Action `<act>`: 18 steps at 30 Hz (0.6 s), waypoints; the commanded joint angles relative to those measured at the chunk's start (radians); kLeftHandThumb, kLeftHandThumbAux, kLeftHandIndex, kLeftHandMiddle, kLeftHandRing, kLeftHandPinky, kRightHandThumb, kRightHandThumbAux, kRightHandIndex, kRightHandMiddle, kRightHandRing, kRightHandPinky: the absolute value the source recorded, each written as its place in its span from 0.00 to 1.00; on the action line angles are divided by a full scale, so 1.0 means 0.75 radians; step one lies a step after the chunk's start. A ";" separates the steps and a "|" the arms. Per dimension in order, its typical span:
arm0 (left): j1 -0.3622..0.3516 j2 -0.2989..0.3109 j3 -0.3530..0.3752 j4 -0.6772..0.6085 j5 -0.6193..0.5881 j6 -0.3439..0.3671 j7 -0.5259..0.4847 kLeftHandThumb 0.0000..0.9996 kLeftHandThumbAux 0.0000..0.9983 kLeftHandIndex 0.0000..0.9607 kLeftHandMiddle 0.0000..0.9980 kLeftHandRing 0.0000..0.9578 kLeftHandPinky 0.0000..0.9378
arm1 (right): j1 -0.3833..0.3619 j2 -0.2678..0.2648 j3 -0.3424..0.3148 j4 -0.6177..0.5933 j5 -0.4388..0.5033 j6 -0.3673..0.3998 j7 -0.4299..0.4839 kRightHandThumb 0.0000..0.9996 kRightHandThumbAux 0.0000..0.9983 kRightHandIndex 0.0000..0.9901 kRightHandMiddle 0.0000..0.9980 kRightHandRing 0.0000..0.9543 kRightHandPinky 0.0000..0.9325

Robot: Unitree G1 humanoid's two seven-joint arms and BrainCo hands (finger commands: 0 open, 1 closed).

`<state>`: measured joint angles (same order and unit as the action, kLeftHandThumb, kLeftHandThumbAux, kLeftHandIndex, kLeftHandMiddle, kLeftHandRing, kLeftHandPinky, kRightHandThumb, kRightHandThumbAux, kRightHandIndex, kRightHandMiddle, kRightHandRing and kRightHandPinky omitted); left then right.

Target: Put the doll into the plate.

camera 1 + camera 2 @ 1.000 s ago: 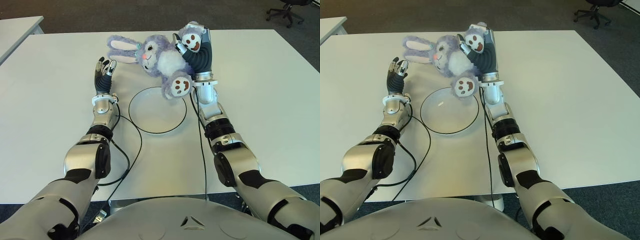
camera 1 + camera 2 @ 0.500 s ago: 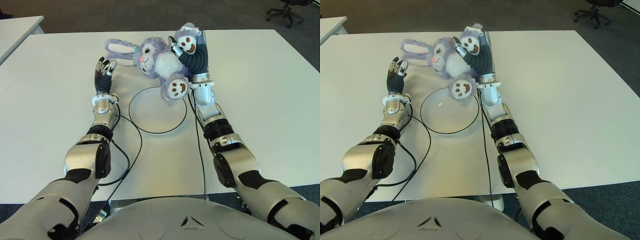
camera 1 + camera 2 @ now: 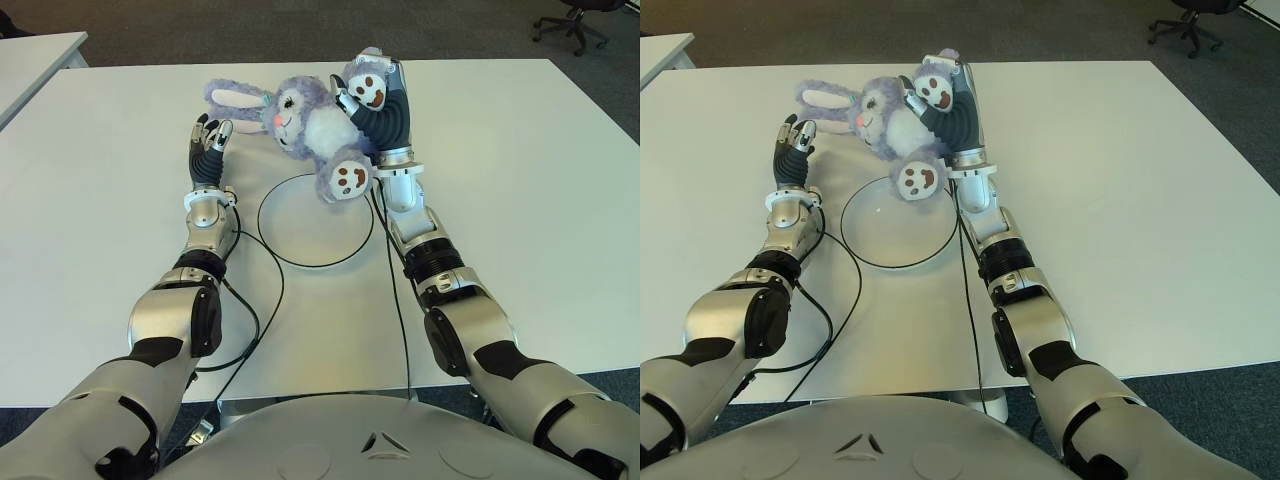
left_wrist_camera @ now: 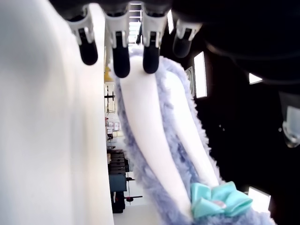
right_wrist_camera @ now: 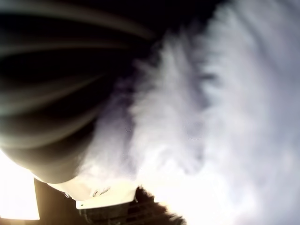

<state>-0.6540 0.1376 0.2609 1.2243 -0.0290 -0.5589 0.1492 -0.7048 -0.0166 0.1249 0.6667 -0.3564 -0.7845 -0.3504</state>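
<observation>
The fluffy purple plush rabbit doll [image 3: 310,125] has shifted leftward, carried in the right hand [image 3: 378,112], whose fingers are wrapped around one of its legs. The doll hangs over the far rim of the round clear plate with a dark edge [image 3: 272,244], one brown-padded foot above that rim. The left hand [image 3: 207,138], fingers loosely extended and holding nothing, shows left of the plate, just beside the doll's ears. A black cable [image 3: 262,310] runs across the white table [image 3: 520,180] near the plate.
</observation>
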 commanded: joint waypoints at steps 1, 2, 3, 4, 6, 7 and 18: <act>0.149 -0.069 -0.003 0.105 0.000 0.079 0.011 0.00 0.42 0.00 0.14 0.15 0.15 | 0.020 0.018 0.011 0.008 0.009 0.010 0.014 0.52 0.74 0.69 0.84 0.88 0.90; 0.149 -0.069 -0.004 0.105 0.000 0.078 0.012 0.00 0.42 0.00 0.14 0.15 0.14 | 0.022 0.020 0.013 0.007 0.014 0.011 0.019 0.52 0.74 0.70 0.84 0.89 0.90; 0.149 -0.069 -0.004 0.105 0.001 0.078 0.012 0.00 0.42 0.00 0.13 0.15 0.14 | 0.024 0.022 0.015 0.006 0.017 0.012 0.024 0.52 0.74 0.70 0.85 0.89 0.90; 0.149 -0.068 -0.006 0.105 0.002 0.078 0.013 0.00 0.42 0.00 0.13 0.15 0.14 | 0.027 0.025 0.017 0.004 0.021 0.014 0.029 0.52 0.74 0.70 0.85 0.89 0.90; 0.150 -0.068 -0.008 0.105 0.005 0.079 0.014 0.00 0.41 0.00 0.13 0.15 0.16 | 0.032 0.030 0.019 0.001 0.026 0.016 0.037 0.52 0.74 0.70 0.85 0.90 0.91; 0.150 -0.068 -0.009 0.104 0.006 0.079 0.015 0.00 0.41 0.00 0.13 0.15 0.16 | 0.033 0.031 0.018 0.000 0.028 0.017 0.040 0.51 0.74 0.70 0.85 0.90 0.91; 0.154 -0.073 -0.012 0.101 0.005 0.064 0.008 0.00 0.41 0.00 0.13 0.14 0.11 | 0.057 0.050 0.031 -0.020 -0.007 0.033 0.028 0.54 0.73 0.70 0.85 0.90 0.91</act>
<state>-0.6543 0.1367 0.2582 1.2243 -0.0284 -0.5592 0.1496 -0.6695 0.0121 0.1418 0.6634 -0.3546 -0.7721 -0.3239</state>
